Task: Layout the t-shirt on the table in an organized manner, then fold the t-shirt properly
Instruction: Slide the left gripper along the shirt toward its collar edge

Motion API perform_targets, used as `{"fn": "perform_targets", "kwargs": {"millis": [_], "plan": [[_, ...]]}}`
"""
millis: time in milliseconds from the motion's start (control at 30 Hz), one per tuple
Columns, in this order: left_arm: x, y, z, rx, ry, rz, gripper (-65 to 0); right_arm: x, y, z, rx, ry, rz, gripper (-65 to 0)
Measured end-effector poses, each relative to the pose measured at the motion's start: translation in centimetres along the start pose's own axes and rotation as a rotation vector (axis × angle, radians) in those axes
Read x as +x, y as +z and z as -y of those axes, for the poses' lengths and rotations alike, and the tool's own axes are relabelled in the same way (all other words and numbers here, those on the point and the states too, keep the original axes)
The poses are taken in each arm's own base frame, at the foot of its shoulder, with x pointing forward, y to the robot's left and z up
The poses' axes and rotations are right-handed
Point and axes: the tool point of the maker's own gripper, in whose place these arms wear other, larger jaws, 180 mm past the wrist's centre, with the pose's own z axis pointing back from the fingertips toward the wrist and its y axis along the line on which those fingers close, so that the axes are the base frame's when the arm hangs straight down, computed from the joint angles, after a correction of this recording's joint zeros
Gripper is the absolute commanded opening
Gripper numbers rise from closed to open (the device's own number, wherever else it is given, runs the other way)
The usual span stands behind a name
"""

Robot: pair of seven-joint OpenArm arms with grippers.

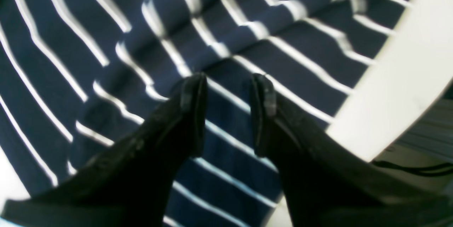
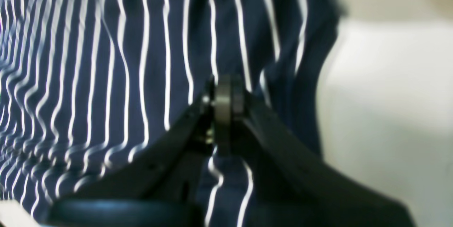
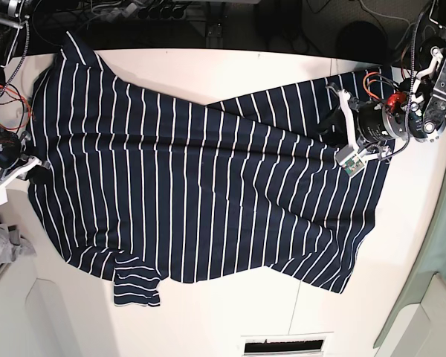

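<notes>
You are in the layout step: the t-shirt (image 3: 186,186) lies spread across most of the white worktop (image 3: 230,74), reaching from the upper left of the base view to the right side, but it is not flat yet. A long diagonal ridge of fabric runs from the upper left down toward the right, one sleeve (image 3: 137,286) sticks out at the lower left, and the right-hand end sits bunched and skewed.

Your left gripper (image 1: 228,89) hovers over the striped cloth near the worktop's edge at the right of the base view. Its fingers (image 1: 193,92) are spread with only fabric showing between them — nothing is pinched. In its wrist view the cloth below rises in soft folds toward the top of the frame.

Your right gripper (image 2: 226,96) is at the far left edge of the base view, by the shirt's left border. Its fingers are pressed together; the wrist view is too blurred to tell whether a thin edge of cloth is caught between them, so treat it as unconfirmed.

The next move, as I judge it, calls for taking hold of the bunched right end and drawing it outward — away from the centre — to pull out the diagonal ridge. Folding should wait until the body lies smooth and both sleeves are squared.
</notes>
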Motion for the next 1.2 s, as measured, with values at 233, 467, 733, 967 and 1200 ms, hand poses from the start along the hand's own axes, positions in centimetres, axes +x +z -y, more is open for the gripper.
{"fn": "perform_targets", "kwargs": {"millis": [233,467,733,967,1200], "plan": [[-1.9,-0.3,3.9,-0.049,0.031,-0.018,-42.2,-2.2,3.7,-0.4,-0.013,0.067,-0.018,-65.0],[-4.6,-2.1,3.8,-0.045,0.138,-0.034,-42.2,-7.5,5.2,-0.5,-0.007,0.048,-0.105,-65.0],[-5.2,-2.2,3.0,-0.009,0.066,-0.058,-42.2,-10.1,4.3,1.2,-0.030,-0.046,-0.079,-65.0],[-5.6,-1.9,2.1,0.013,0.030,-0.078,-42.2,-8.3,2.3,2.0,-0.033,-0.085,-0.043,-65.0],[-5.9,-1.8,2.0,0.017,0.028,-0.088,-42.2,-3.3,-0.2,1.7,-0.024,-0.099,0.018,-65.0]]}}
